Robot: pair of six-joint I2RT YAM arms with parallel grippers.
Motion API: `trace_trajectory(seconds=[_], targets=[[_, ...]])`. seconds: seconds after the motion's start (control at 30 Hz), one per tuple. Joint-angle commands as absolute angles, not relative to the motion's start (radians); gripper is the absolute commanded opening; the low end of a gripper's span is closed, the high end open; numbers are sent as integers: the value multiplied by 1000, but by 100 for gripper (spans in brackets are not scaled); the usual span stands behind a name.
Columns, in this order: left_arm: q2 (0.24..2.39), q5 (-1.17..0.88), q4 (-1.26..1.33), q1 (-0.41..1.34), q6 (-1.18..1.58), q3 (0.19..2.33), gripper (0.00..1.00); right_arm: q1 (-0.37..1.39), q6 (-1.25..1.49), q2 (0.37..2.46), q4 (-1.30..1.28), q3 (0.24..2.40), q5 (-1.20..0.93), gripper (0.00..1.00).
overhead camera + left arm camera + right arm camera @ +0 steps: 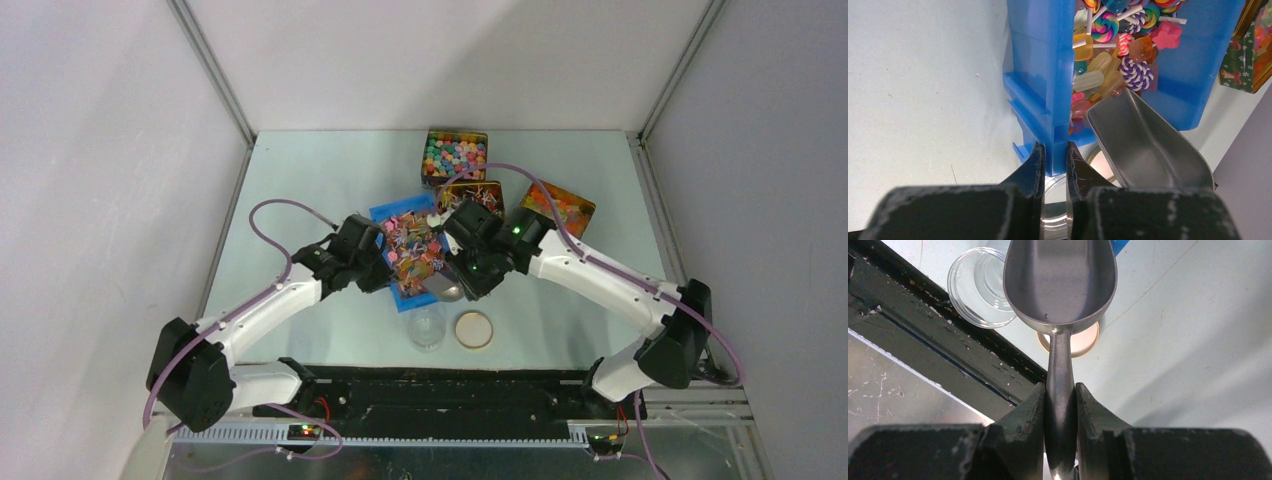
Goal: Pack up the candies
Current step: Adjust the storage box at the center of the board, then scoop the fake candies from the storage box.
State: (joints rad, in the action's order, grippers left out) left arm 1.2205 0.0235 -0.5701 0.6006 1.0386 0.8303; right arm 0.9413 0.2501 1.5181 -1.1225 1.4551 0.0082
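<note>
On one wall of the blue bin, the left end effector pinches shut; beside the candies in it, the right end effector clamps an empty scoop.

tray, candies cut off above; scoop partly hides jar

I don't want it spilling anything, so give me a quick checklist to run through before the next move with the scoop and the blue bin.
1. Left claw shut on the blue bin wall: ok.
2. Right claw shut on the scoop handle: ok.
3. Scoop holds candies: not ok, its bowl is empty.
4. The jar is open, lid beside it: ok.
5. Scoop lip touching the candies: cannot tell.
</note>
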Motion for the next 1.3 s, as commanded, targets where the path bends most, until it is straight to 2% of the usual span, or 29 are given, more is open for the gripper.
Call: trace_trajectory(seconds=[0.0, 0.4, 0.9, 1.07, 1.27], targets=[[1207, -48, -599, 627, 1057, 807, 0, 945, 248, 1569, -1160, 1547, 49, 0], [1208, -46, -598, 633, 1059, 808, 0, 949, 239, 1718, -1241, 1698, 16, 0], [1210, -42, -598, 634, 1060, 807, 0, 912, 226, 1807, -1137, 1727, -84, 0], [1217, -44, -596, 633, 1061, 808, 0, 908, 227, 1819, -1086, 1709, -68, 0], [1215, -41, -595, 633, 1063, 810, 0, 916, 242, 1752, -937, 1570, -26, 0]])
